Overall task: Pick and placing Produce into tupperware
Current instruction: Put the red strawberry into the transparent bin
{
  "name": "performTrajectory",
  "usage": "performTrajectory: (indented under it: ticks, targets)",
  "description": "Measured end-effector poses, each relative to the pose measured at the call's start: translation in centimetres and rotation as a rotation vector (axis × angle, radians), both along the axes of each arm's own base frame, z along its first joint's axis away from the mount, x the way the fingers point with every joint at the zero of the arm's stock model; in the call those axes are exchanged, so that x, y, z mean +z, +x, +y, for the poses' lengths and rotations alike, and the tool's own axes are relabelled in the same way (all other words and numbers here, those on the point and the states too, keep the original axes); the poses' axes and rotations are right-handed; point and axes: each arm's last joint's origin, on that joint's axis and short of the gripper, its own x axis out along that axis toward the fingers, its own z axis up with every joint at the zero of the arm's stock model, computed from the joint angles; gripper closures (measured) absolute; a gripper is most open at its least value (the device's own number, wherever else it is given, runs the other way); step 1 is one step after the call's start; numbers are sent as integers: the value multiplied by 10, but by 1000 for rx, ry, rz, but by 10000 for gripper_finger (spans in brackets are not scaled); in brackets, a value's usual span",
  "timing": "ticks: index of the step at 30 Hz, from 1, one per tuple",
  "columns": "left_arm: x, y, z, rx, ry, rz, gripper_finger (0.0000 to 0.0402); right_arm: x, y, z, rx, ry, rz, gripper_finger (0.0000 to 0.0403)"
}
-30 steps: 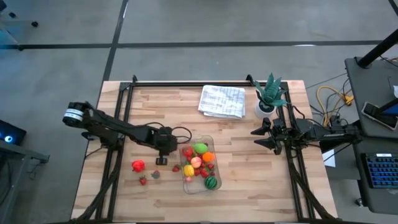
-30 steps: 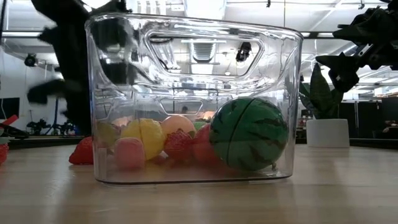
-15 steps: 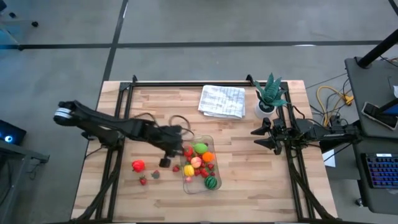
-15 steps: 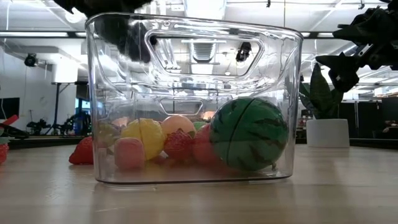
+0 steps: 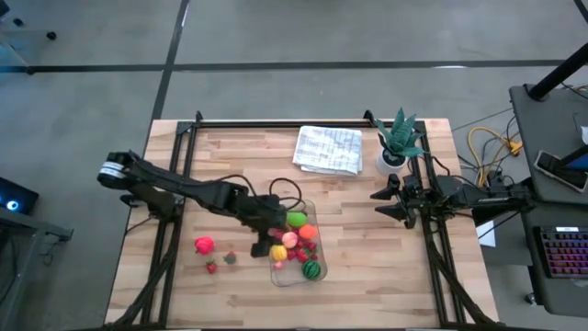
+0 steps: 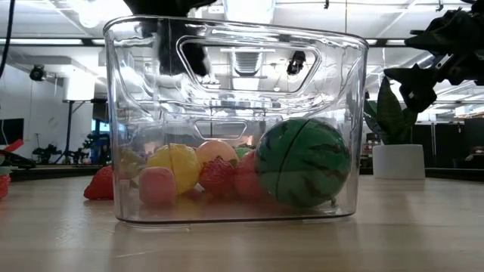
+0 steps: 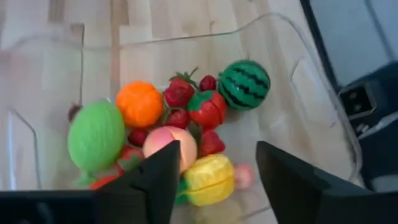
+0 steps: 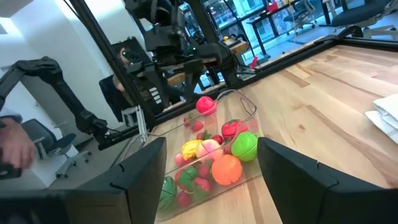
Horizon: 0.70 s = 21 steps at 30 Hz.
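Observation:
The clear tupperware (image 5: 292, 281) stands near the table's middle and holds several toy produce pieces. Among them are a striped melon (image 7: 244, 84), an orange fruit (image 7: 140, 104), a lime-green one (image 7: 96, 135) and a yellow one (image 7: 208, 179). My left gripper (image 5: 266, 241) hovers open over the tupperware's left part, pointing down, with nothing between its fingers (image 7: 217, 162). On the wood left of the container lie a red fruit (image 5: 203, 245) and two small pieces (image 5: 211, 267) (image 5: 230, 257). My right gripper (image 5: 378, 204) waits open by the right edge.
A white folded cloth (image 5: 328, 149) lies at the far edge, with a spiky green plant in a white pot (image 5: 397, 142) to its right. Black frame rails run along the table's left and right sides. Bare wood shows between the container and my right gripper.
My left gripper has moved toward the table's right, from the wood left of the tupperware to a spot over the container. In the low view it has risen from beside the container's left wall to above its rim. The loose pieces on the table have stayed put.

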Motion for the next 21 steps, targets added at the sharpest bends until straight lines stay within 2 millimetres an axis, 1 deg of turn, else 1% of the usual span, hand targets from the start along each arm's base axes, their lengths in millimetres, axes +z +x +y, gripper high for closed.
performTrajectory:
  ticks: [1, 3, 6, 8, 10, 12, 15, 17, 19, 21]
  targets:
    - [2, -3, 1, 30, -26, 16, 197, 0, 0, 0, 0, 0, 0, 161]
    - [4, -17, 1, 95, -62, 114, 181, 0, 0, 0, 0, 0, 2, 161]
    - [7, -41, -3, 185, -50, 217, 175, 0, 0, 0, 0, 0, 1, 161]
    - [4, -58, -12, 217, 10, 257, 176, 0, 0, 0, 0, 0, 2, 161]
    - [-1, -68, -24, 221, 69, 237, 177, 0, 0, 0, 0, 0, 1, 161]
    - [-11, -77, -37, 222, 109, 232, 177, 0, 0, 0, 0, 0, 2, 161]
    - [-28, -79, -57, 230, 118, 193, 178, 0, 0, 0, 0, 0, 1, 161]
    - [-41, -79, -66, 244, 136, 177, 178, 0, 0, 0, 0, 0, 1, 161]
    - [-51, -77, -71, 294, 153, 180, 178, 0, 0, 0, 0, 0, 1, 161]
    - [-61, -75, -71, 371, 152, 209, 178, 0, 0, 0, 0, 0, 1, 161]
